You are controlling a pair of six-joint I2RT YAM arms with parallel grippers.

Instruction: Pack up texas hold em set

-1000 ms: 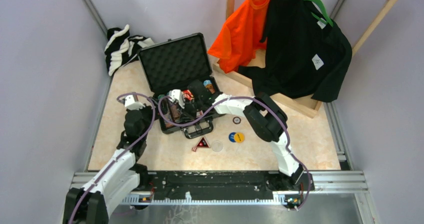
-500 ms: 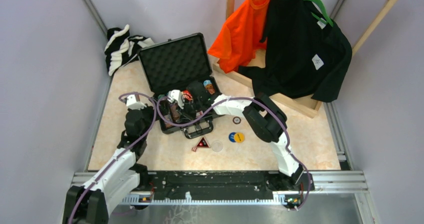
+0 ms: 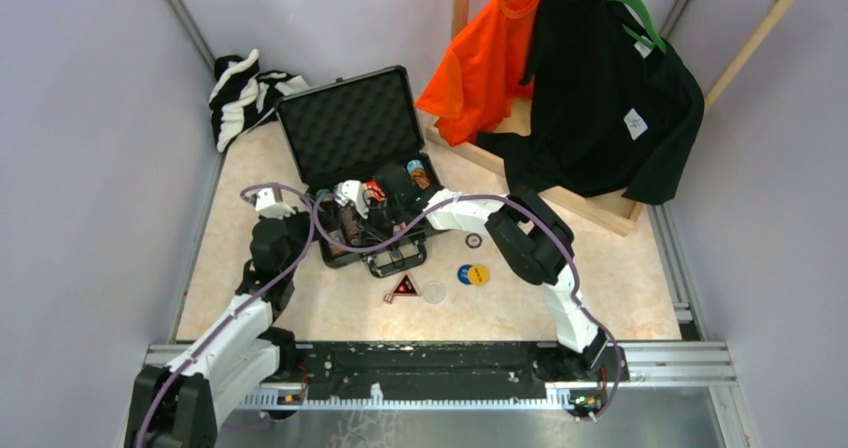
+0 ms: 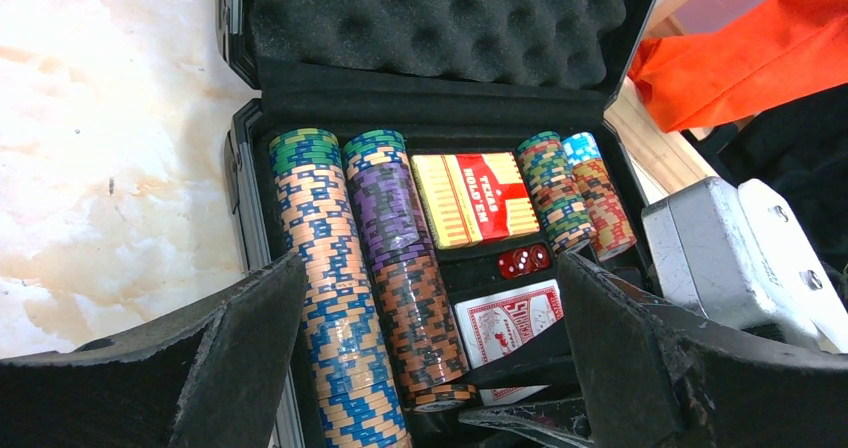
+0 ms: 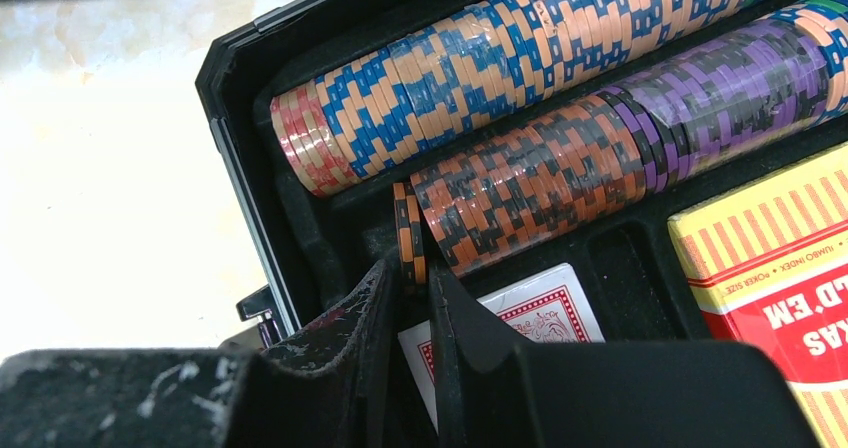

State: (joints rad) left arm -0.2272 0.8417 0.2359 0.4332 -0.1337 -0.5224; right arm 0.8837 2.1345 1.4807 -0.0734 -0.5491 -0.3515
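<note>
The black briefcase (image 3: 345, 128) lies open, foam lid up. Rows of poker chips (image 4: 330, 268) fill its slots beside a red card deck (image 4: 470, 196), two red dice (image 4: 525, 260) and a second deck (image 4: 510, 318). My right gripper (image 5: 410, 268) reaches into the case's near end (image 3: 350, 220). Its jaws stand slightly open around an orange-black chip (image 5: 408, 233) set upright at the end of a row. My left gripper (image 4: 430, 260) hovers wide open and empty at the case's front left (image 3: 296, 226). On the table lie blue and yellow discs (image 3: 473, 274), a clear disc (image 3: 434, 291) and a black-red triangle (image 3: 404, 287).
A small dark disc (image 3: 473, 240) lies right of the case. A striped cloth (image 3: 245, 93) is bunched at the back left. An orange shirt (image 3: 480, 58) and a black shirt (image 3: 600, 98) hang on a wooden rack (image 3: 590, 203) at the back right.
The right gripper's jaws have parted a little around the orange-black chip. The left arm has shifted only slightly and stays open.
</note>
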